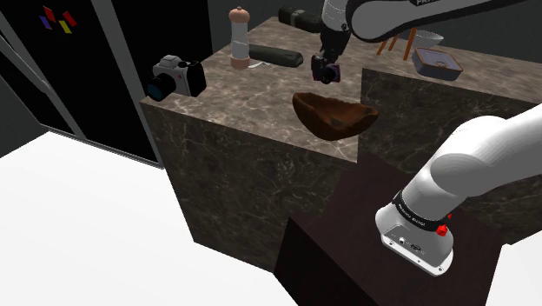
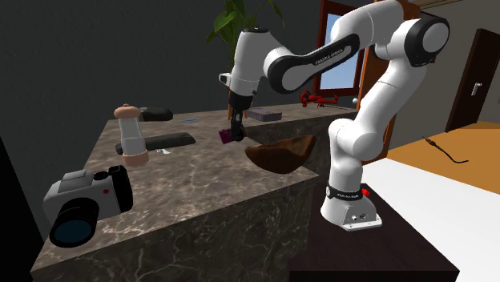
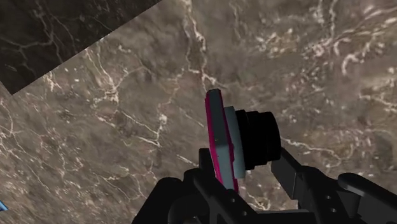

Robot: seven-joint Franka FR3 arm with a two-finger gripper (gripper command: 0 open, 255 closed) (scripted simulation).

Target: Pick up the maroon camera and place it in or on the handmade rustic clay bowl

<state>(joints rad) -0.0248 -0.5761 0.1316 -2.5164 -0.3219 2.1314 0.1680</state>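
At the counter point(image 1: 252, 97) edge nearest the stand sits a brown bowl point(image 1: 335, 115), rough-walled and uneven at the rim, on dark, white-veined stone. Just beyond it the black gripper point(image 1: 327, 64) pinches the maroon camera point(image 1: 327, 73), a thin flat body with a stubby black lens barrel, above the counter top. Farther back a knob-topped pepper grinder point(image 1: 240, 36) stands upright.

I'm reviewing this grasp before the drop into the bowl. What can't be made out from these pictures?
Maroon camera, lower part: wrist view, covered by the gripper shut on it.
Bowl, most of its inside: second exterior view, hidden by its own near wall.
Arm, middle links: shoulder view, cut off at the top and right edges.
Black bar, one stretch: second exterior view, behind the grinder.
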